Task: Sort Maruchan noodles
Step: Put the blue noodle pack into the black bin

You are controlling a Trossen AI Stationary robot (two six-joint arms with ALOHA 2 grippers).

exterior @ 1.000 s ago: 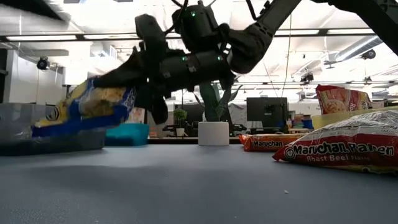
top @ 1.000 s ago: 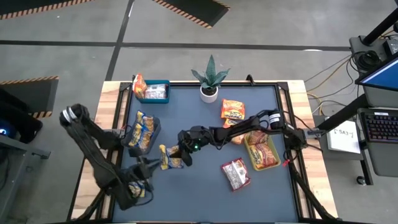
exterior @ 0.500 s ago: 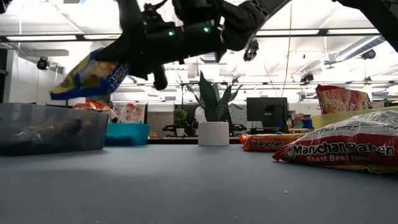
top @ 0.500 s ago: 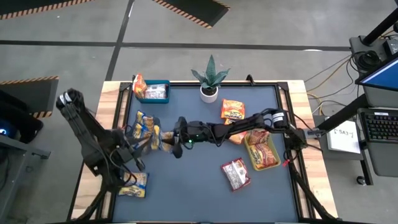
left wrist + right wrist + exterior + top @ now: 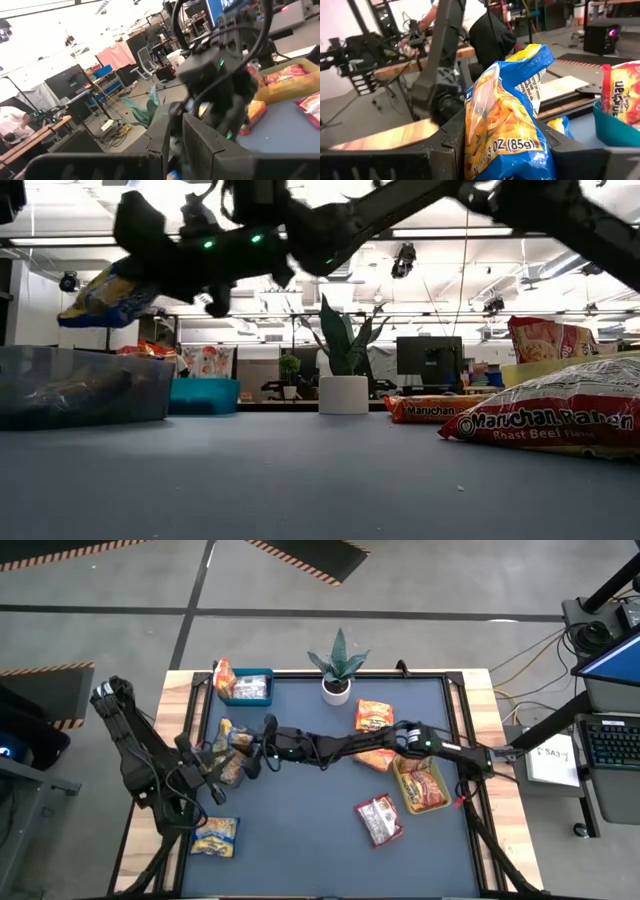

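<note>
The right tool [image 5: 247,750], reaching to the left of the high frame, is clenched on a yellow-and-blue noodle packet [image 5: 506,125], held above the clear bin [image 5: 85,395] on the counter [image 5: 320,840]. The left tool [image 5: 212,785] sits a little higher, seemingly closed empty.

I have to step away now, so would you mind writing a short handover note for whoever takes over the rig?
Right gripper: shut on a yellow-and-blue packet, held in the air over the clear bin at the table's left.
Left gripper: beside that bin; nothing visibly held.
Done: yellow-and-blue packets in the clear bin, orange packets in the yellow bin, some packets in the blue bin.
Left: release the held packet; loose on the mat are a yellow-and-blue packet, a red-and-white one and orange ones.
</note>
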